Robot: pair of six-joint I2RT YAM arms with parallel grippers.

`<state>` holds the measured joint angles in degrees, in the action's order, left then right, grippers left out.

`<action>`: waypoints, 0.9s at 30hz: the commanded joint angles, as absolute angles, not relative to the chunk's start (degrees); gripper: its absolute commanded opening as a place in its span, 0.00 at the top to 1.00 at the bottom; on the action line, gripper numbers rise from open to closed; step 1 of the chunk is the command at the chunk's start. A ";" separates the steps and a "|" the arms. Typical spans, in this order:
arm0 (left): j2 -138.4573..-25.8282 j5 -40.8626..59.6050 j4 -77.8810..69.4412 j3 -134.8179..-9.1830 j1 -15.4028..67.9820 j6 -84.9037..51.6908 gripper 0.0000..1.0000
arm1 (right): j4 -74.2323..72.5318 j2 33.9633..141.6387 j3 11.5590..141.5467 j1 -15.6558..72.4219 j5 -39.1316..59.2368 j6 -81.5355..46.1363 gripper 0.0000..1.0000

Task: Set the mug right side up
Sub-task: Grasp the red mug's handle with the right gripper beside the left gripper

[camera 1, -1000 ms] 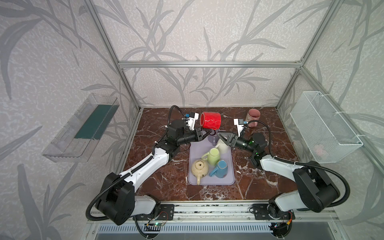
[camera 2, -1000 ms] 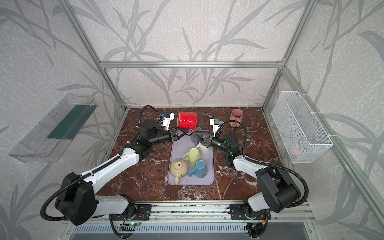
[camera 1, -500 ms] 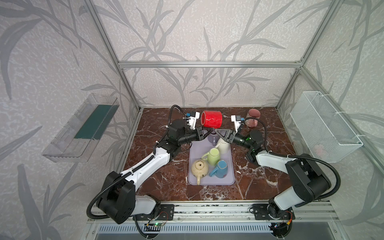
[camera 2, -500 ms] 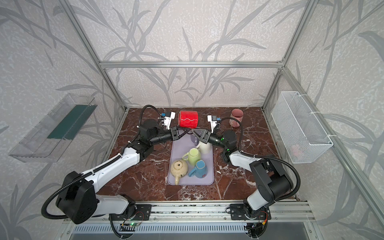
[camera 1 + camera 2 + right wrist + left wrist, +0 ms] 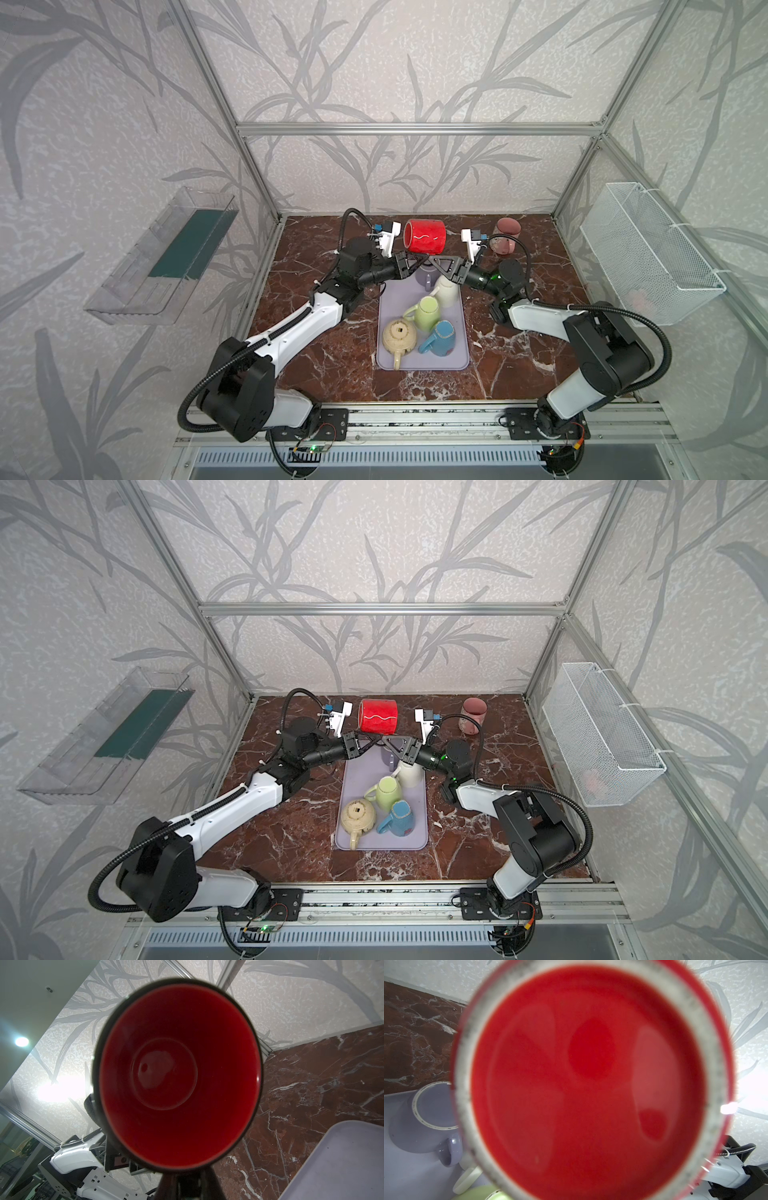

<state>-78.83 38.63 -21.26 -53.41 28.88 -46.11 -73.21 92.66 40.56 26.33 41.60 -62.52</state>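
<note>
My left hand [image 5: 419,262] clamps the mug [image 5: 424,236], which lies sideways above the tray's [image 5: 386,307] far end (mouth toward my right arm). My right hand [image 5: 434,262] is closed beneath it, grip unclear.

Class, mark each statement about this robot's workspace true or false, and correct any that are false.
1. The red ceramic mug rests on the lilac plastic tray. False: both grippers hold it in the air, lying on its side.
2. The red mug's open mouth faces the right gripper. True.
3. A beige ceramic teapot sits on the lilac tray. True.
4. The blue ceramic mug stands on the brown marble tabletop, off the tray. False: it is on the tray, beside the teapot.
5. A pink cup stands on the marble tabletop, off the tray. True.
</note>
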 commanded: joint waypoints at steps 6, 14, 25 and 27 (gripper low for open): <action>-76.66 39.63 -21.65 -55.95 30.06 -41.88 0.90 | -76.92 92.02 40.88 26.42 40.62 -62.83 1.00; -75.22 37.96 -19.43 -55.47 29.88 -40.21 0.78 | -77.33 91.43 40.09 26.19 41.11 -63.22 1.00; -74.17 36.85 -18.39 -54.92 29.71 -39.58 0.78 | -77.74 90.70 38.94 25.69 41.14 -63.11 1.00; -74.18 36.78 -18.18 -54.68 29.58 -39.55 0.79 | -77.83 90.70 38.80 25.62 41.13 -63.15 1.00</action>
